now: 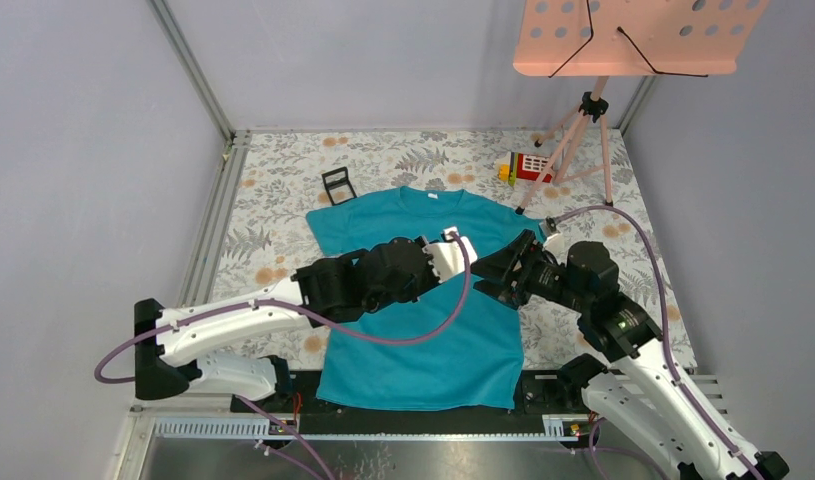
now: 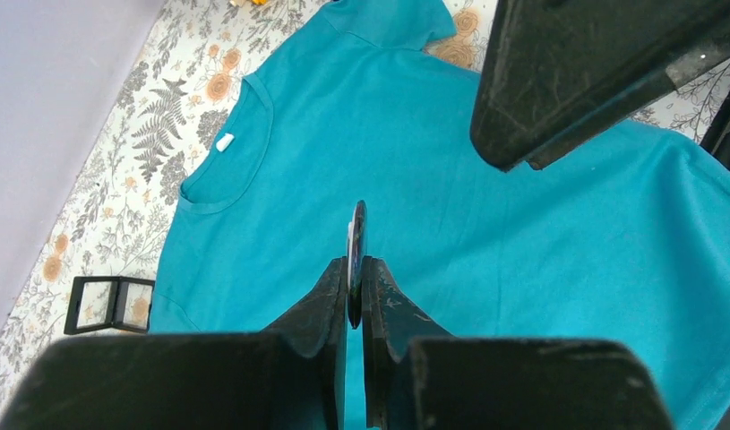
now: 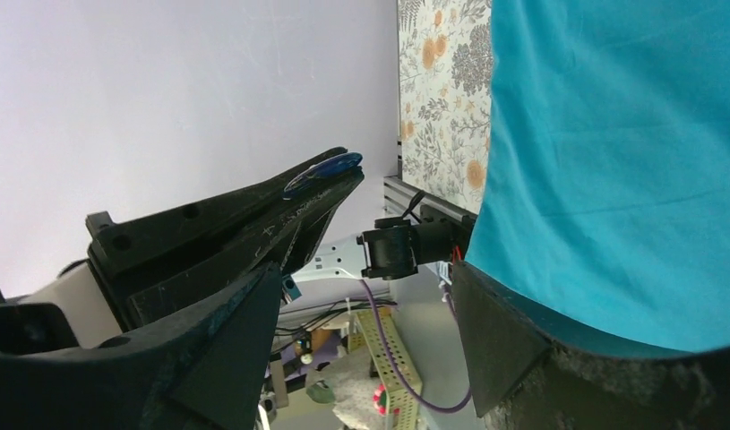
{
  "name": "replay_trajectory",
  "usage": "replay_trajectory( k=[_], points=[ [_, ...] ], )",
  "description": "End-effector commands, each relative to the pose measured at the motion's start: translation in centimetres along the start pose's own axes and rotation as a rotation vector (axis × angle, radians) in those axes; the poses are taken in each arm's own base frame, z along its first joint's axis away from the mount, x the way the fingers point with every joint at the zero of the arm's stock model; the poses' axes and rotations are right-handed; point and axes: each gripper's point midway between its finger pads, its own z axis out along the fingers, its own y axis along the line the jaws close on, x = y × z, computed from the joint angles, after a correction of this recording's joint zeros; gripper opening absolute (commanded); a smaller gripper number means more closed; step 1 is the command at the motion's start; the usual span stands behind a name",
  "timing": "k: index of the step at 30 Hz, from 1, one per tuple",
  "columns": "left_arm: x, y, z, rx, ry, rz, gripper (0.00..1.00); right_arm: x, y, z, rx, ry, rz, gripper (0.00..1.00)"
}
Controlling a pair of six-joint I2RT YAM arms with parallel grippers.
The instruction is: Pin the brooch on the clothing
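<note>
Your left gripper (image 2: 354, 273) pinches the brooch (image 2: 356, 235) edge-on above the T-shirt (image 2: 486, 251).
The top view hides the disc, but both wrist views show it. Your right gripper (image 3: 370, 287) stands wide just opposite, seemingly holding nothing. A black frame (image 2: 110, 305) lies beside the sleeve.

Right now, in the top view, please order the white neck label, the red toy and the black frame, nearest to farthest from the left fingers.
1. White neck label, behind-left, and red toy, behind-right: too close to call.
2. Black frame, far left, beside the sleeve.
</note>
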Motion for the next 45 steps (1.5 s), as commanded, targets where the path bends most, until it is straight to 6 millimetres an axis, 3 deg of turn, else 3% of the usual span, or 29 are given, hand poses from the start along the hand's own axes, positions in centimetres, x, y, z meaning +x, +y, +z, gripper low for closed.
replay_trajectory(
  k=[1, 6, 14, 25, 33, 37, 38, 39, 43, 45],
  points=[
    [-2.6, 1.3, -0.9, -0.051, -0.152, 0.004, 0.03, 0.3, 0.7, 0.3, -0.029, 0.017, 0.087, 0.75],
    [-1.8, 0.7, -0.5, -0.045, -0.133, 0.042, 0.04, 0.2, 0.6, 0.9, -0.040, 0.018, 0.138, 0.71],
    [-0.7, -1.1, 0.4, -0.023, -0.079, 0.134, 0.04, -0.7, 2.7, 2.6, -0.121, 0.022, 0.252, 0.64],
    [0.8, -2.2, 1.1, -0.023, -0.037, 0.182, 0.05, 0.1, 1.4, 4.4, -0.072, 0.048, 0.320, 0.47],
    [2.0, -2.8, 2.3, -0.045, 0.011, 0.219, 0.06, 0.8, 1.0, 6.0, -0.047, 0.092, 0.304, 0.23],
    [2.6, -3.0, 2.2, -0.066, 0.025, 0.247, 0.07, 0.8, 0.1, 6.3, -0.009, 0.076, 0.284, 0.00],
    [2.8, -3.1, 2.2, -0.067, 0.027, 0.254, 0.07, 0.6, -0.2, 6.3, -0.010, 0.065, 0.287, 0.00],
    [2.9, -3.1, 2.1, -0.068, 0.028, 0.257, 0.10, 0.5, -0.3, 6.3, -0.017, 0.052, 0.290, 0.00],
    [2.8, -3.1, 1.7, -0.079, 0.014, 0.259, 0.64, -0.5, -0.8, 5.7, -0.036, -0.031, 0.278, 0.00],
    [2.5, -2.7, 1.5, -0.101, -0.004, 0.256, 0.82, -0.9, -1.5, 5.4, -0.024, -0.072, 0.270, 0.00]
  ],
)
